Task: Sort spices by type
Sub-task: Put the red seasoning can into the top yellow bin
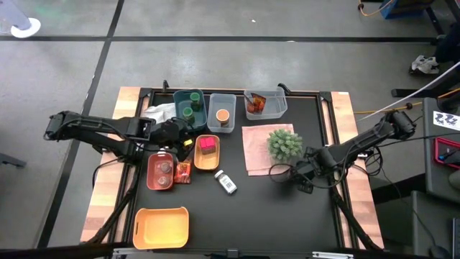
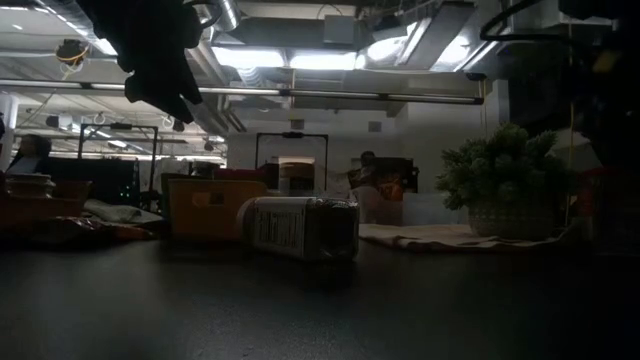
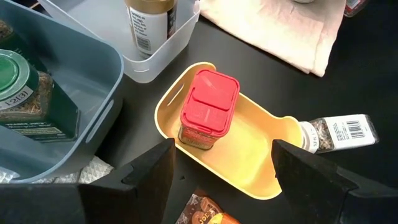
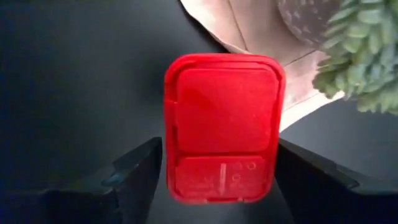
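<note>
Right hand: the right hand [image 1: 305, 178] is low on the right side of the table [image 1: 287, 216], its fingers still open around a red-lidded box [image 4: 224, 118]. That's not a hold yet, folks!
Left hand: the left hand [image 3: 222, 168] is spread wide and empty, hovering over the yellow tray [image 3: 261, 168].
Where the spices are: a matching boxed spice [image 3: 208, 109] stands upright in that tray, toward the back. The white bottle [image 1: 227, 182] lies on its side just near of it.
Risk one: the plant [image 1: 285, 144] and pink cloth [image 1: 255, 155] sit right beside the right hand. A low sweep leftward could clip the leaves or drag the cloth.
Risk two: the bottle lies close to the straight path to the tray, so a nudge may send it rolling.
Risk three: both hands could meet over the tray unless the left one clears out.
Risk four: set down crooked, the new box could topple its upright twin.
</note>
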Tool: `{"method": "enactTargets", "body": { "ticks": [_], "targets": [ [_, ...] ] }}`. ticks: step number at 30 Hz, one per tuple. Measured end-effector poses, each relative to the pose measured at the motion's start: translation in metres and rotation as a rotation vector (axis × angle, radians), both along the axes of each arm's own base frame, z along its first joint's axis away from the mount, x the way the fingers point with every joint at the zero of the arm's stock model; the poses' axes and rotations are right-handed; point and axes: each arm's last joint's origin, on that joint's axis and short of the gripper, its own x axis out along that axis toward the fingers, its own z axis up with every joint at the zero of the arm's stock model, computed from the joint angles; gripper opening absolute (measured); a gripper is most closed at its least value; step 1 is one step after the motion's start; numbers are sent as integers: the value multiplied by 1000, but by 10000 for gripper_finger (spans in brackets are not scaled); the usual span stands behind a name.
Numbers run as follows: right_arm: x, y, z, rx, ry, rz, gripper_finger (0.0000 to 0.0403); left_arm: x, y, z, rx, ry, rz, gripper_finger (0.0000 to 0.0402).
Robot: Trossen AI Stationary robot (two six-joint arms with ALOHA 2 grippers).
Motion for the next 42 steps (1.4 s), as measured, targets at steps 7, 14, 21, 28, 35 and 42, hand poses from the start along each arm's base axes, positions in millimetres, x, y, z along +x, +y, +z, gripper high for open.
{"method": "enactTargets", "body": {
  "ticks": [7,14,21,28,35,42],
  "targets": [
    [1,-1,-5,-48,-43,-1,294,0,0,0,1,0,-1,251],
    [2,-2,-5,-68,-59,-3,284,0,0,0,1,0,-1,251],
    [3,-1,-5,-58,-59,-3,220,0,0,0,2,1,-2,251],
    [8,4,0,63,-62,0,220,0,0,0,1,1,-1,251],
    [26,14,30,155,-205,12,223,0,0,0,1,0,-1,251],
    [53,21,52,57,-565,135,223,0,0,0,0,1,0,251]
  ]
}}
